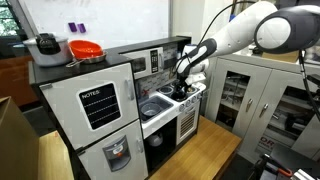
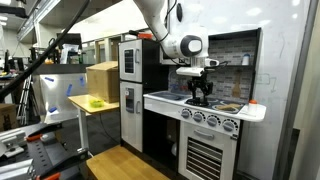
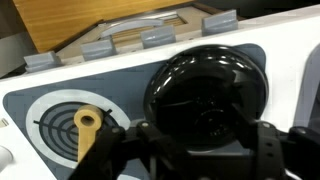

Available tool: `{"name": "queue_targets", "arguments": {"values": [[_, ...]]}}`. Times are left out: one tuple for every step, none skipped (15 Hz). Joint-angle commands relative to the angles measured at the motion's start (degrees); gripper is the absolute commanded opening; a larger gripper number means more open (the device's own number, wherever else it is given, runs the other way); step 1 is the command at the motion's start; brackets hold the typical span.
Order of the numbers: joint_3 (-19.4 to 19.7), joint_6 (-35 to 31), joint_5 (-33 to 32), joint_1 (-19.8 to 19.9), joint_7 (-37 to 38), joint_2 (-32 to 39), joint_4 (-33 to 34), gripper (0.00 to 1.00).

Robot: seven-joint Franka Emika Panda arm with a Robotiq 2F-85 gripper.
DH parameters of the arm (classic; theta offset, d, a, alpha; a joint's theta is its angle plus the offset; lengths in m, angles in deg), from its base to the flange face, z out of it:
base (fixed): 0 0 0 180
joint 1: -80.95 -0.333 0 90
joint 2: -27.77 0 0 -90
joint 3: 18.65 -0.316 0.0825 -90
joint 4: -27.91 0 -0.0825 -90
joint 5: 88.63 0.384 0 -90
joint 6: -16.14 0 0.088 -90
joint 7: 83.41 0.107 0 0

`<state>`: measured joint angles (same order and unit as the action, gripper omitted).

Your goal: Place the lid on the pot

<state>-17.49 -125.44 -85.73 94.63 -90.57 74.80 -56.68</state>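
In the wrist view a shiny round domed thing with a small knob at its centre, which looks like the lid, lies on the white stove top and reflects dark. My gripper hangs straight above it, open, with one dark finger on each side of its knob. I cannot tell whether the fingers touch the lid. The pot is hidden; I cannot tell whether it stands under the lid. In both exterior views the gripper is low over the toy stove top.
A black burner ring with a yellow-tan piece on it lies beside the lid. A sink is next to the stove. A pale pot with a dark top and an orange bowl stand on the toy fridge.
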Motion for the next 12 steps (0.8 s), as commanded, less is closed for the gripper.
{"name": "queue_targets", "arguments": {"values": [[-0.39,4.42,1.61,0.54,-0.16,1.65,3.76,0.46],[-0.34,4.67,1.62,0.39,-0.13,1.76,4.02,0.38],[-0.24,4.90,1.55,0.22,0.00,1.90,4.44,0.31],[-0.16,4.91,1.45,0.07,0.13,1.95,4.62,0.25],[-0.20,4.89,1.44,0.02,0.12,2.03,4.86,0.19],[-0.22,4.86,1.38,-0.04,0.08,2.12,5.06,0.11],[-0.25,4.96,1.35,-0.05,0.01,2.28,5.29,0.08],[-0.40,5.30,1.35,0.02,-0.31,2.31,5.50,0.08],[-0.54,5.99,1.29,0.21,-0.93,1.48,5.04,0.08],[-0.70,6.72,1.17,0.45,-1.81,0.28,4.18,0.08],[-0.89,7.28,1.22,0.71,-2.64,-0.68,3.57,0.08],[-1.33,8.30,1.30,1.12,-4.22,-1.98,2.81,0.08]]}}
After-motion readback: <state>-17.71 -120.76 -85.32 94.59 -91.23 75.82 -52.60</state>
